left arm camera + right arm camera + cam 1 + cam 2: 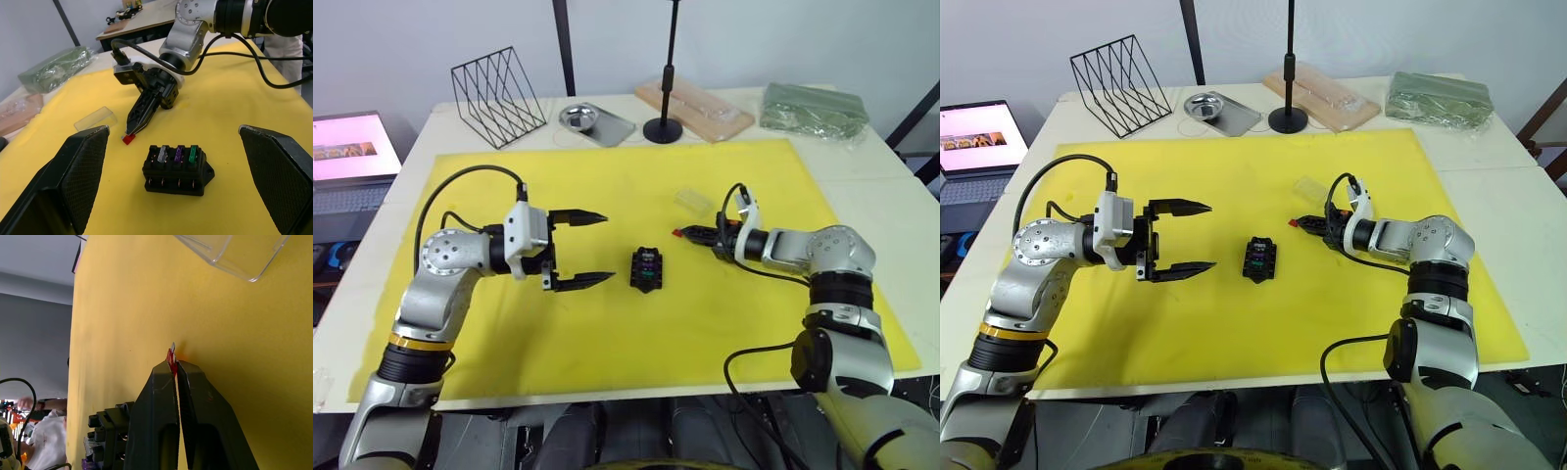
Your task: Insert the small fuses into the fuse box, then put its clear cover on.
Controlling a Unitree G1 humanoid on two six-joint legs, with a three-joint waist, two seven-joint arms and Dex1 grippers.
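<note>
- Yellow mat (607,176) covered most of the white table (401,186), and the black fuse box (646,268) sat near its middle, between the two grippers.
- From the head views the box's slots were too small to read; the left wrist view showed three fuses already seated along its top row: a grey fuse (163,153), a purple fuse (178,153) and a green fuse (193,153).
- The red fuse (171,355) was pinched at the tips of the right gripper (690,233), its fingers pressed together on it. Much of the fuse stuck out past the fingertips as a red block, down close to the mat beside the box. Whether it touched the mat could not be told.
- In the head views that fuse was no more than a red speck at the gripper's tip.
- The left gripper (587,250) hovered just left of the box, its fingers spread wide and empty.
- The clear cover (693,202) lay on the mat beyond the right gripper, apart from the box; the right wrist view cut off all but one corner.
- At the table's far edge stood a wire rack (497,96), a small metal tray (590,121) and a black stand (664,125).
</note>
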